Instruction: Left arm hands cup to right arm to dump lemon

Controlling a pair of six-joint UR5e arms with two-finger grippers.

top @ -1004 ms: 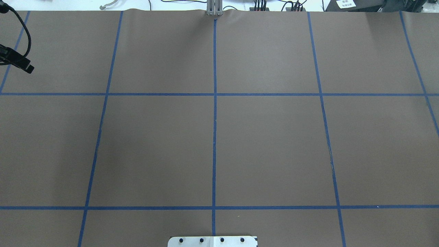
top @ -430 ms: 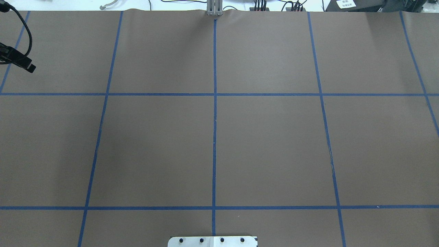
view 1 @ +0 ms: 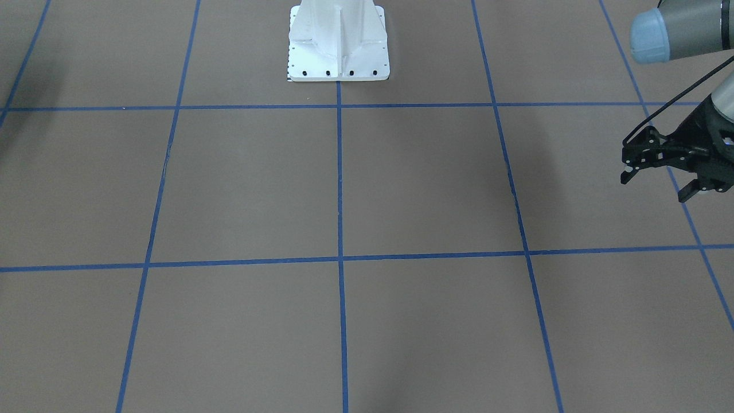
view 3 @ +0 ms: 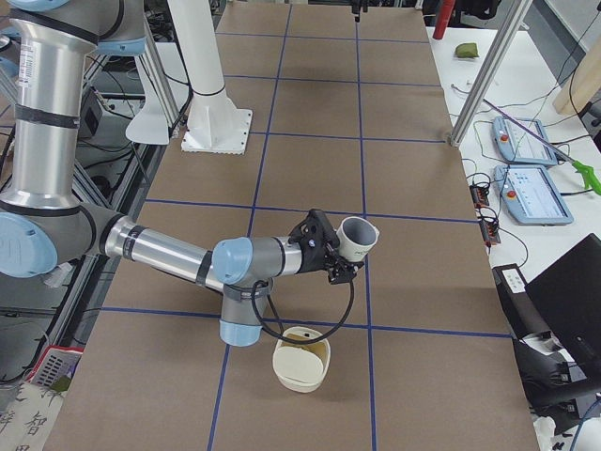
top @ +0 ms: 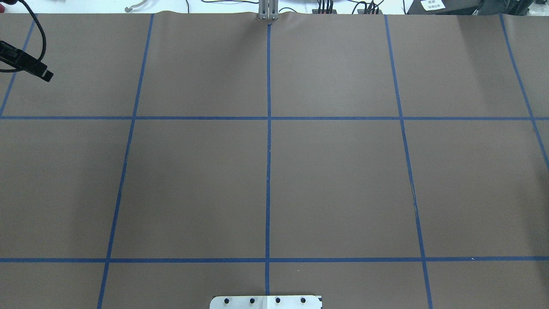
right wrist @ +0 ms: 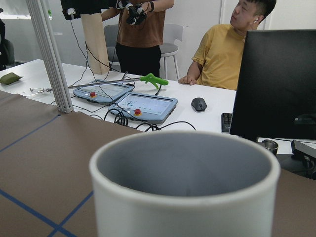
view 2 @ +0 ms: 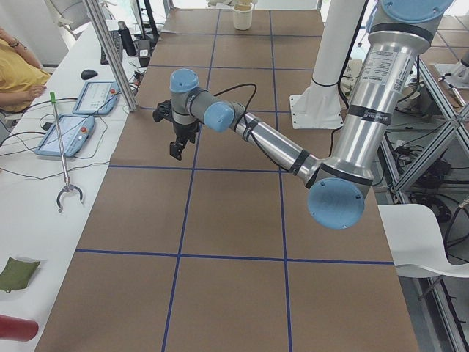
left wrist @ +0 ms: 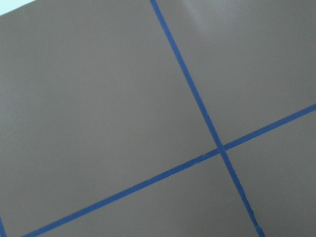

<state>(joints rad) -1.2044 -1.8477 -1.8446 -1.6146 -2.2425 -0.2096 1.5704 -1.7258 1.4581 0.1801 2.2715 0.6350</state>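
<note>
The cup (view 3: pixel 357 239), a small white mug with a grey inside, hangs tilted above the table at the tip of my right arm. It also fills the right wrist view, where the cup (right wrist: pixel 183 197) shows its rim and a bare grey inside. My right gripper (view 3: pixel 335 260) is shut on it. The lemon is out of view. My left gripper (view 1: pixel 655 187) hovers open and empty near the table's left end, also seen as the left gripper (view 2: pixel 176 149) pointing down and as one black finger (top: pixel 43 74).
A cream container (view 3: pixel 300 365) stands on the brown table just below the cup. The white robot base (view 1: pixel 338 43) sits at the table's middle edge. Two people (right wrist: pixel 222 49) are by a side bench with teach pendants (view 3: pixel 531 193) and a monitor (right wrist: pixel 276 84).
In the overhead view the left gripper's finger has shifted a little farther from the robot and slightly toward the table's middle. Nothing else differs.
</note>
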